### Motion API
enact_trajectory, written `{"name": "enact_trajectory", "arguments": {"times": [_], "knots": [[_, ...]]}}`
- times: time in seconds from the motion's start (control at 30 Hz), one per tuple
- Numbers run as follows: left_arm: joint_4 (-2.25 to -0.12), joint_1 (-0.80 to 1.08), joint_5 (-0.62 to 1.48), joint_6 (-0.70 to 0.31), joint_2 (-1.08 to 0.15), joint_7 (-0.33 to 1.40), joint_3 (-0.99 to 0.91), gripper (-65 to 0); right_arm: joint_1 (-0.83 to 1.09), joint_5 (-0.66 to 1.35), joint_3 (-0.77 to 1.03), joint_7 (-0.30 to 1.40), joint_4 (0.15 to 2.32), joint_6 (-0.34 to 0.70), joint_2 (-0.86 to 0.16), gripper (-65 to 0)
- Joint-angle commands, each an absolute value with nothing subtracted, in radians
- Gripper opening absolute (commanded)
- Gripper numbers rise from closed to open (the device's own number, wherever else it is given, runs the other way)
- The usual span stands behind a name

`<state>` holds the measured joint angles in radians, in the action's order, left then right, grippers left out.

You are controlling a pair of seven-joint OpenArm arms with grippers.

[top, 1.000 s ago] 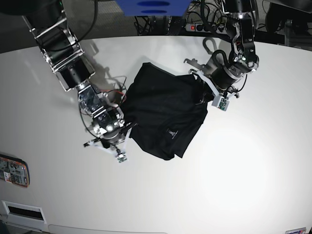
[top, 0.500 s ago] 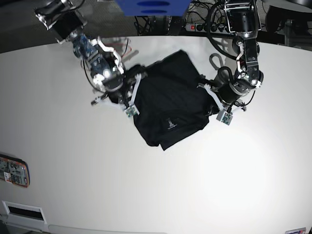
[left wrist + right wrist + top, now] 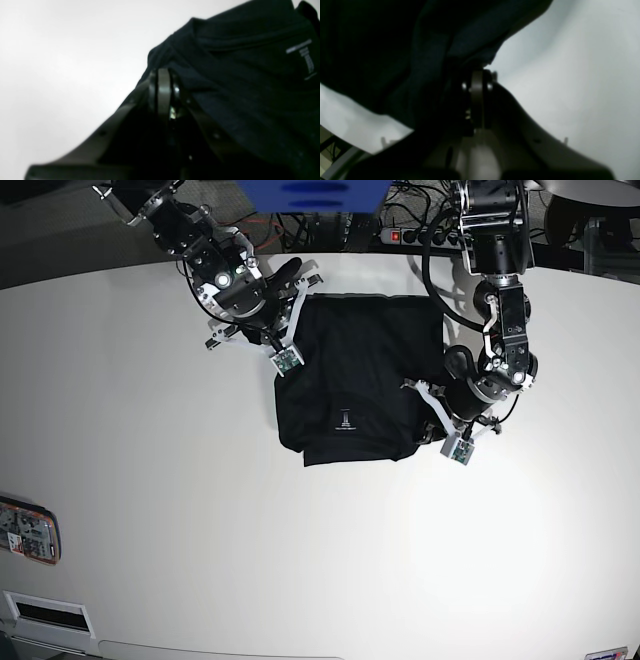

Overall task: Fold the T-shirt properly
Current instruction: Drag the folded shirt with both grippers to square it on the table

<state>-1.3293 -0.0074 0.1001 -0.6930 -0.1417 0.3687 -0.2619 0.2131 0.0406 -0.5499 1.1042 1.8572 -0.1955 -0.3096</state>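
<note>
Now, by line:

Shift: compared with the two earlier base pictures, the T-shirt (image 3: 362,380) has swung round from a slanted heap into a squarer shape, its top edge running level near the far side of the worktop (image 3: 300,580). The right arm has travelled from the near left to the far left; the left arm has dropped from the far right to the cloth's near-right corner.

Meaning: I judge the pair has been dragging and turning the garment to square it up. It looks partly doubled over, so folding seems under way, not finished; the lower left hem is rounded and uneven.

Right gripper (image 3: 283,320): at the shirt's upper left corner. In the right wrist view its fingers (image 3: 477,100) sit pressed together with dark cloth bunched just above them, so it looks to be pinching the T-shirt.

Left gripper (image 3: 432,412): at the lower right corner. In the left wrist view its fingers (image 3: 162,92) are closed on a fold of the black fabric.

Label: the small white mark (image 3: 344,420) faces up, toward the near edge.

Containers: none that I can make out.

Bystander: a flat object (image 3: 28,530) lies well apart at the near left edge.
</note>
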Motion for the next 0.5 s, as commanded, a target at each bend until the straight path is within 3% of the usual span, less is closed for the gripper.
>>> {"name": "enact_trajectory", "arguments": {"times": [0.0,0.47], "knots": [[-1.346,-0.028,0.116,-0.698,-0.142,0.348,-0.260,-65.0,0.216,0.050,-0.550,1.119,1.873,-0.191,-0.311,-65.0],[-1.354,-0.093,0.116,-0.698,-0.140,0.346,-0.260,-65.0,0.214,0.051,-0.676,1.115,1.873,-0.193,-0.308,-65.0]]}}
